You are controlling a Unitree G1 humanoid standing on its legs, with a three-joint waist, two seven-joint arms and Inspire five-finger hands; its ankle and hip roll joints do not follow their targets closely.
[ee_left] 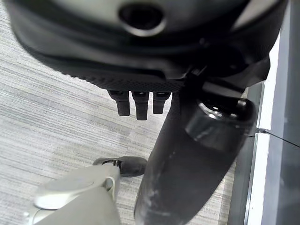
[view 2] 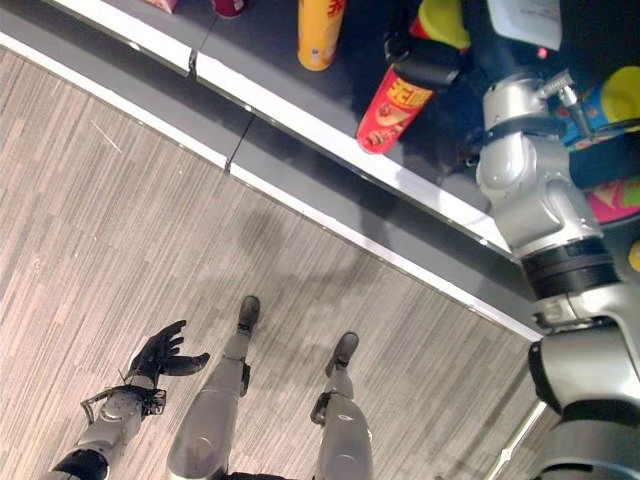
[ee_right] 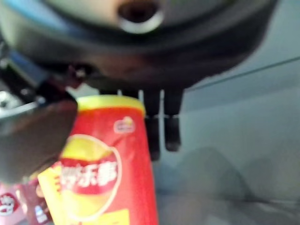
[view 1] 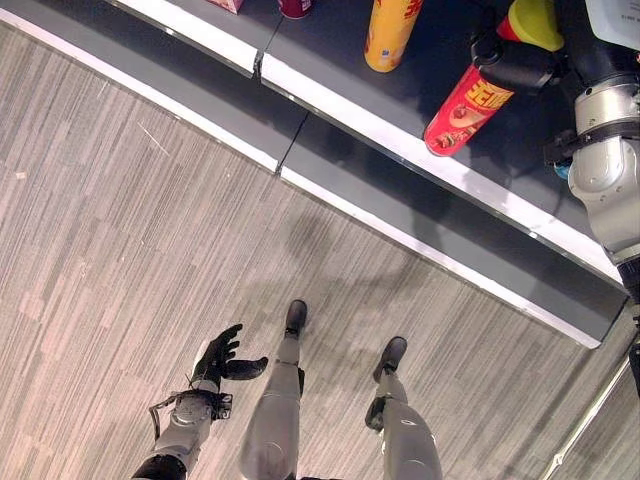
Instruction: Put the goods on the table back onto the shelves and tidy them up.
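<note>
One red can (view 1: pixel 468 108) in right hand (view 1: pixel 515 62), over shelf (view 1: pixel 420 150)

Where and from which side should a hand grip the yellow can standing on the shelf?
Grip the yellow can around its mid body, coming from the aisle side. It is a plain upright cylinder, with open shelf on either side. The right hand already grips the red can.

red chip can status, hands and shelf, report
Right hand shut on red chip can, can tilted over the shelf. Left hand open, idle low over the floor. Yellow can stands beside it on the shelf, apart.
</note>
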